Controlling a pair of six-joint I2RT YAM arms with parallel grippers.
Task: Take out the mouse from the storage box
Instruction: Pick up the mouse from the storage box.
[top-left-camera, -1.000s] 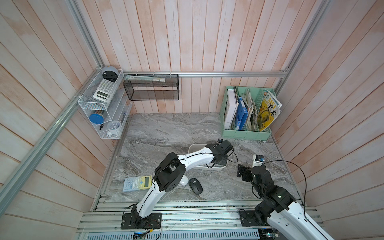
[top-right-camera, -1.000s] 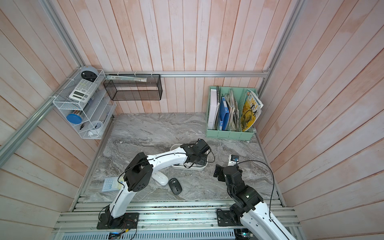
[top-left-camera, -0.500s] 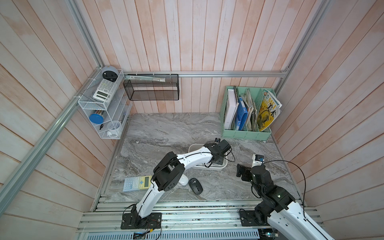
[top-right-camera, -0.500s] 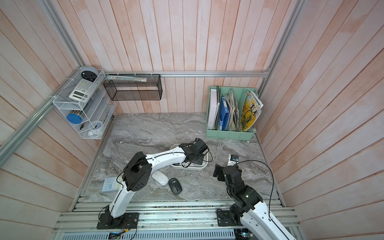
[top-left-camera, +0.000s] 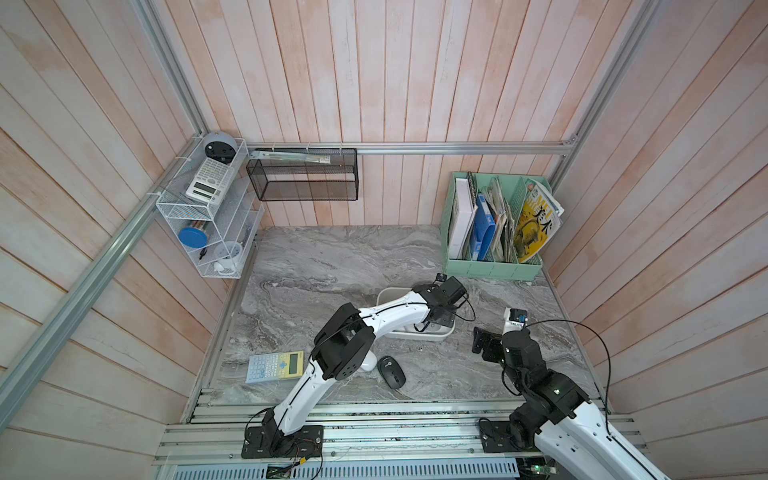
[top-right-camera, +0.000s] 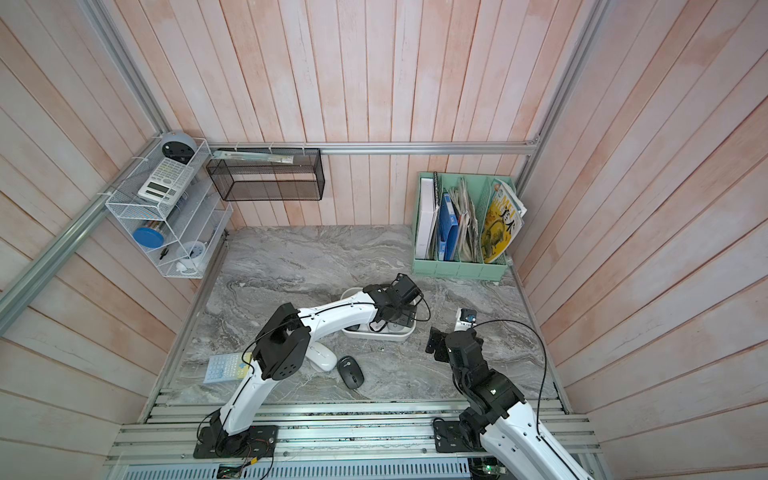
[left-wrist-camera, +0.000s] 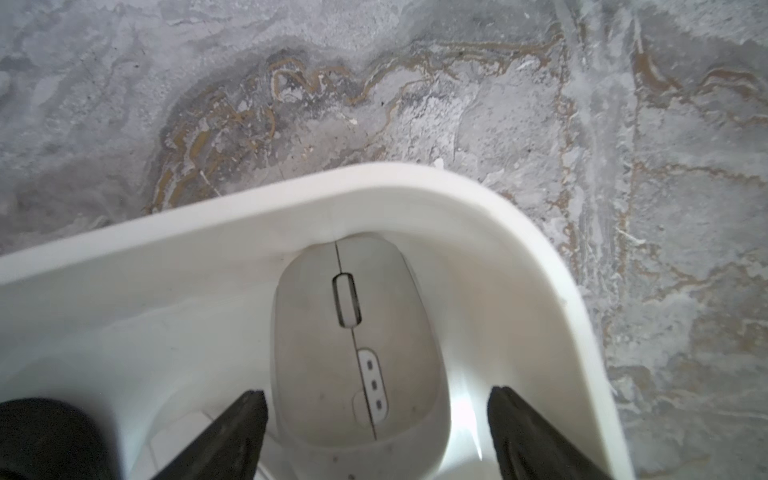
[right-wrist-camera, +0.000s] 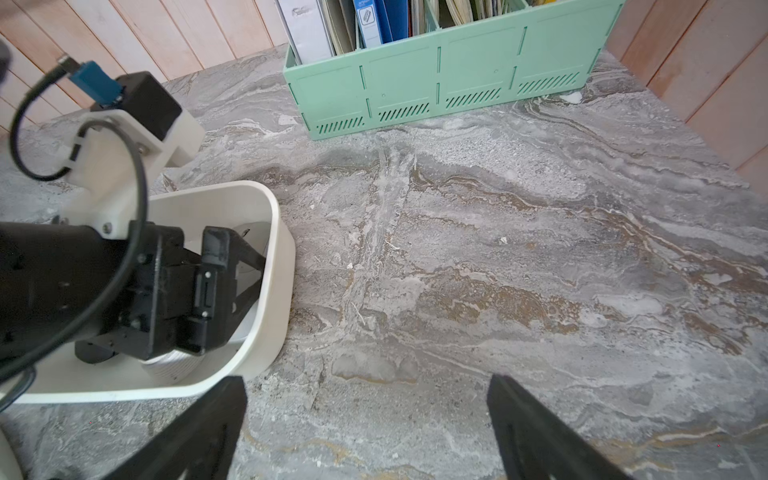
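Grey-white mouse (left-wrist-camera: 357, 345) lies in the storage box (left-wrist-camera: 249, 216), between the wide-spread fingers (left-wrist-camera: 245, 419) of the left hand (left-wrist-camera: 376, 392).

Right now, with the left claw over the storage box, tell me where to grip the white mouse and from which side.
Grip the white mouse across its two long flanks, at the rear half, coming straight down from above. It lies flat with its nose against the storage box wall, so that end is blocked, while a gap shows along each flank. The left claw straddles it, open.
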